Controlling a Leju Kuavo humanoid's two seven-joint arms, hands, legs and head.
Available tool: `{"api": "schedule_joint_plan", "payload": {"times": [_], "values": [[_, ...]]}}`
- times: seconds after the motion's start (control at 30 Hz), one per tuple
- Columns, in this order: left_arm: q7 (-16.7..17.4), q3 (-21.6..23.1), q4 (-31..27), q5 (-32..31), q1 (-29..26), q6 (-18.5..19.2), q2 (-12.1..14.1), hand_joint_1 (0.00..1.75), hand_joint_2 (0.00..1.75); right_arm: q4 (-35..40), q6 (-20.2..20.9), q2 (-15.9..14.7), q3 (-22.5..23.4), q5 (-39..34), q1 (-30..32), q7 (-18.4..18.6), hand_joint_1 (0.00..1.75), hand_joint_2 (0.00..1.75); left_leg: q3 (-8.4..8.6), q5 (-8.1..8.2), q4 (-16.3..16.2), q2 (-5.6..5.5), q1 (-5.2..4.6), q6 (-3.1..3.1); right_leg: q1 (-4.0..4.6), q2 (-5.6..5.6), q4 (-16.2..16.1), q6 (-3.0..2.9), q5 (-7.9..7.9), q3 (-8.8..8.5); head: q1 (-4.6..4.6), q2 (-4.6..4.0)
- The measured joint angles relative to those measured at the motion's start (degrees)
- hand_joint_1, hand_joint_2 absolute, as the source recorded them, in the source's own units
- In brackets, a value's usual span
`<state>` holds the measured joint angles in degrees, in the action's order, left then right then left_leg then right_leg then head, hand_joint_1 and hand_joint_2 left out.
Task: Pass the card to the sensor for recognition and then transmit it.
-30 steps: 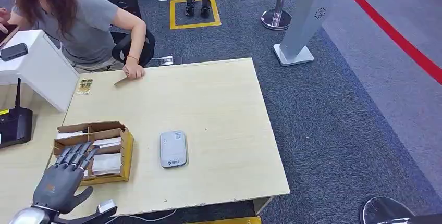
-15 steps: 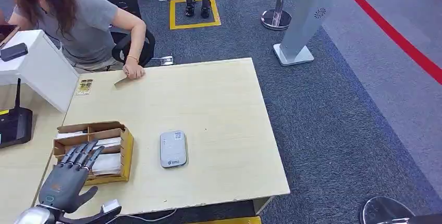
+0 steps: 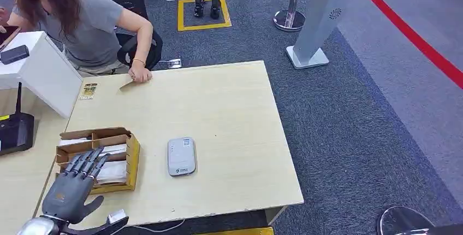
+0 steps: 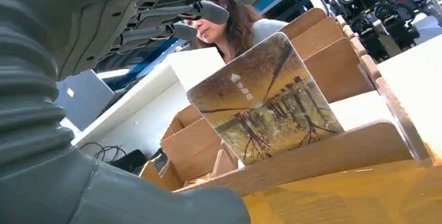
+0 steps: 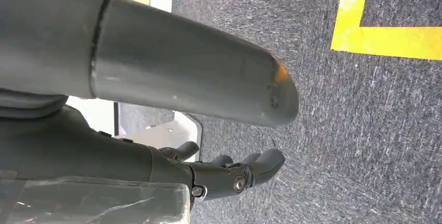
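A brown cardboard box [image 3: 132, 158] with dividers sits on the near left of the wooden table [image 3: 235, 115]. Pale cards [image 3: 112, 171] lie in it. In the left wrist view a card [image 4: 266, 104] printed with autumn trees stands tilted in a slot of the box [image 4: 333, 153]. My left hand [image 3: 70, 190] hovers at the box's near left corner, with its fingers [image 3: 87, 161] spread over the box and holding nothing. The grey sensor [image 3: 182, 156] lies flat on the table to the right of the box. My right hand [image 5: 229, 174] hangs low over the carpet, holding nothing.
A person [image 3: 82, 22] sits at the table's far left corner with a hand on a card [image 3: 128, 84]. A white stand [image 3: 43, 74] and a black device [image 3: 15, 131] are on the left. A small picture card [image 3: 88, 90] lies near the stand. A post [image 3: 290, 16] and a grey pillar [image 3: 322, 16] stand beyond.
My left hand has shifted slightly to the right, closer to the box, and has barely moved in the last half second. The person's hand stays on the card.
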<state>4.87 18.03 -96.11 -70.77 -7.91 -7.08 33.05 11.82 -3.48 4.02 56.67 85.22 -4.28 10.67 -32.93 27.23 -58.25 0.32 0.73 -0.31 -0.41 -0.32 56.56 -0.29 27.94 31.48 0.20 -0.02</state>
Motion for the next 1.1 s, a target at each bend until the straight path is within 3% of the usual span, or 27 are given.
{"api": "schedule_joint_plan", "payload": {"times": [0.63, 0.7, 0.73, 0.77, 0.8, 0.83, 0.87, 1.1], "values": [[0.4, 0.6, 0.0, -0.1, 0.0, 0.1, 0.0, 0.00, 1.75, 0.0, 0.0, 0.0, 0.0, 0.0, 0.0, 0.1, 0.00, 0.00, 0.00, 0.00, 0.0, 0.00, 0.00, 0.00, 0.00, 0.00, 0.0, 0.00, 0.00, 0.01, 0.00, 0.00], [0.5, 0.6, 0.0, -0.2, 0.0, 0.1, 0.0, 0.07, 1.75, 0.0, -0.1, 0.0, 0.0, 0.1, 0.0, 0.1, 0.00, 0.00, 0.00, 0.00, 0.0, 0.00, 0.00, 0.00, 0.00, 0.00, 0.0, 0.00, 0.00, 0.00, 0.00, -0.02], [0.6, 0.6, 0.0, -0.3, 0.1, 0.1, 0.0, 0.28, 1.75, 0.0, -0.1, 0.0, 0.0, 0.1, 0.0, 0.1, 0.00, 0.00, 0.00, 0.00, 0.0, 0.00, 0.00, 0.00, 0.00, 0.00, 0.0, 0.00, 0.00, 0.00, 0.00, 0.00], [0.8, 0.6, 0.0, -0.3, 0.1, 0.1, 0.0, 0.75, 1.75, 0.0, -0.2, 0.0, 0.0, 0.2, 0.0, 0.1, 0.00, 0.00, 0.00, 0.00, 0.0, 0.00, 0.00, 0.00, 0.00, 0.00, 0.0, 0.00, 0.00, 0.01, 0.00, 0.00], [0.9, 0.6, 0.0, -0.3, 0.1, 0.1, 0.0, 1.47, 1.75, 0.0, -0.2, 0.0, 0.0, 0.2, 0.0, 0.1, 0.00, 0.00, 0.00, 0.00, 0.0, 0.00, 0.00, 0.00, 0.00, 0.00, 0.0, 0.00, 0.00, 0.01, 0.00, -0.02], [0.9, 0.6, 0.0, -0.4, 0.1, 0.1, 0.0, 1.68, 1.75, 0.0, -0.2, 0.0, 0.0, 0.2, 0.0, 0.1, 0.00, 0.00, 0.00, 0.00, 0.0, 0.00, 0.00, 0.00, 0.00, 0.00, 0.0, 0.00, 0.00, 0.00, 0.00, -0.02], [1.0, 0.6, 0.0, -0.4, 0.1, 0.1, 0.0, 1.75, 1.75, 0.0, -0.2, 0.0, 0.0, 0.2, 0.0, 0.1, 0.00, 0.00, 0.00, 0.00, 0.0, 0.00, 0.00, 0.00, 0.00, 0.00, 0.0, 0.00, 0.00, 0.00, 0.00, 0.00], [1.0, 0.6, 0.0, -0.5, 0.2, 0.1, 0.0, 1.75, 1.75, 0.0, -0.2, 0.0, 0.0, 0.2, 0.0, 0.1, 0.00, 0.00, 0.00, 0.00, 0.0, 0.00, 0.00, 0.00, 0.00, 0.00, 0.0, 0.00, 0.00, 0.00, 0.00, -0.02]]}}
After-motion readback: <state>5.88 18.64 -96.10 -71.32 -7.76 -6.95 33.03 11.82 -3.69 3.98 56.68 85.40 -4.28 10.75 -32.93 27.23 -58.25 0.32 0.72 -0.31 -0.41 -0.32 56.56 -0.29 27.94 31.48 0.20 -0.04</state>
